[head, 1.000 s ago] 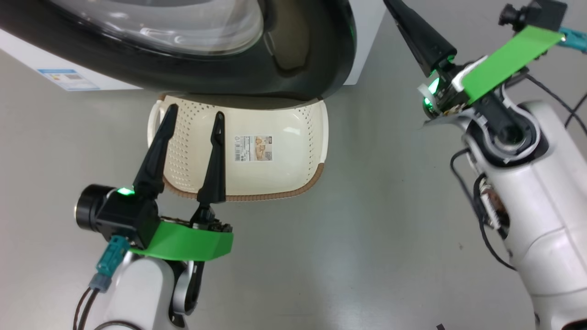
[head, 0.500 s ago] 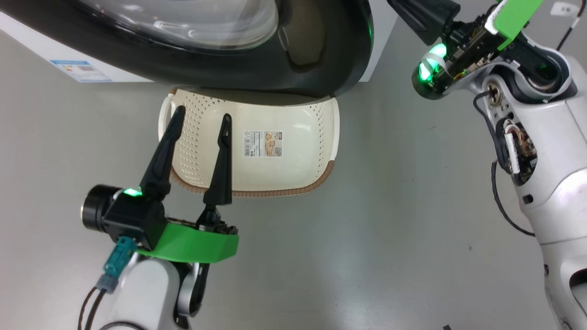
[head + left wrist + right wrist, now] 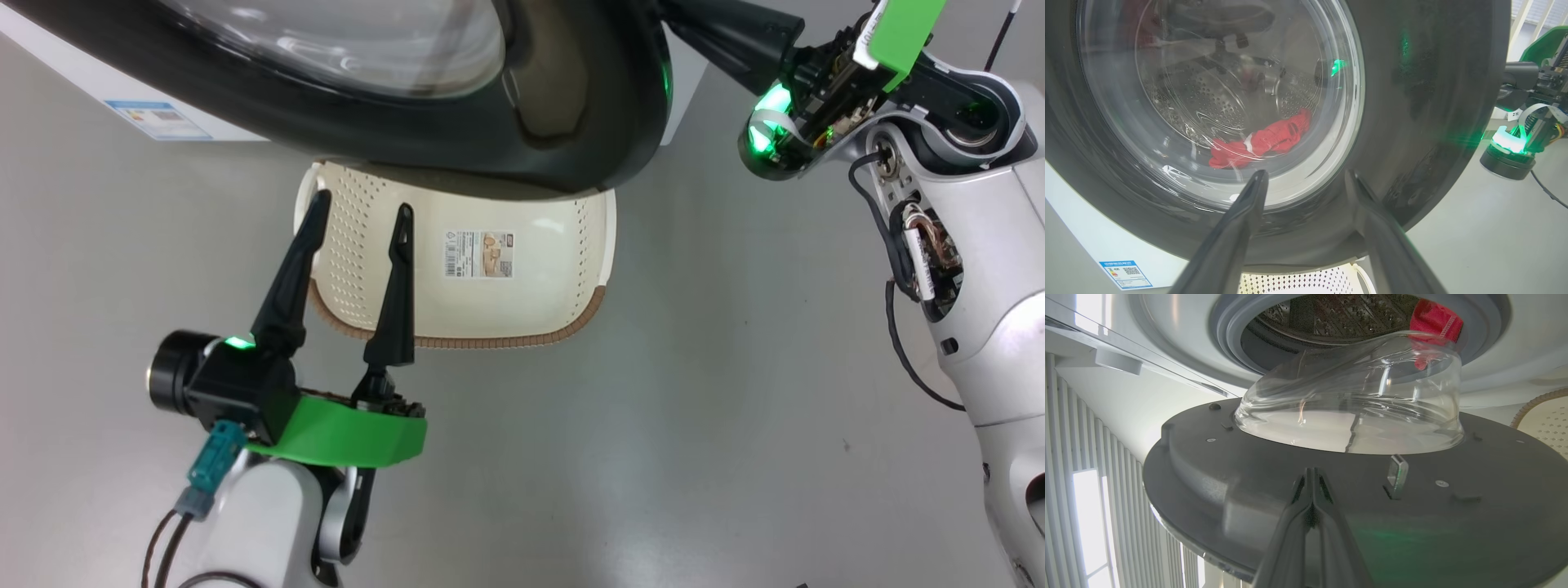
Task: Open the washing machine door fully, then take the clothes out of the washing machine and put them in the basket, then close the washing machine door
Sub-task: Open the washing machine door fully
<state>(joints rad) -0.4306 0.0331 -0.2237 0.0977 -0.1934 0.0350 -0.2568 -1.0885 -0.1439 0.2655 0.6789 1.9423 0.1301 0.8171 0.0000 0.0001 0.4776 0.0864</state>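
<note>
Judged mid door-opening: washing machine door (image 3: 392,139) part-way out, overhanging the basket (image 3: 490,339) at 12 o'clock in the head view. Right end effector (image 3: 1311,470) pressed together, empty, laid along the door's inner face (contact unclear). Left end effector (image 3: 362,204) spread, empty, hovering over the basket's 9 o'clock side. Red clothes (image 3: 1261,141) low in the washing machine (image 3: 1069,232) drum. Next, likely: push the door wider, then reach in.

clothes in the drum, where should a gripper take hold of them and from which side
Pinch the raised, crumpled middle of the clothes, across the narrow width of the heap. They lie low on the floor of the drum behind the washing machine door, so probably come straight in through the grey rubber ring once the door swings clear, jaws wide.
</note>
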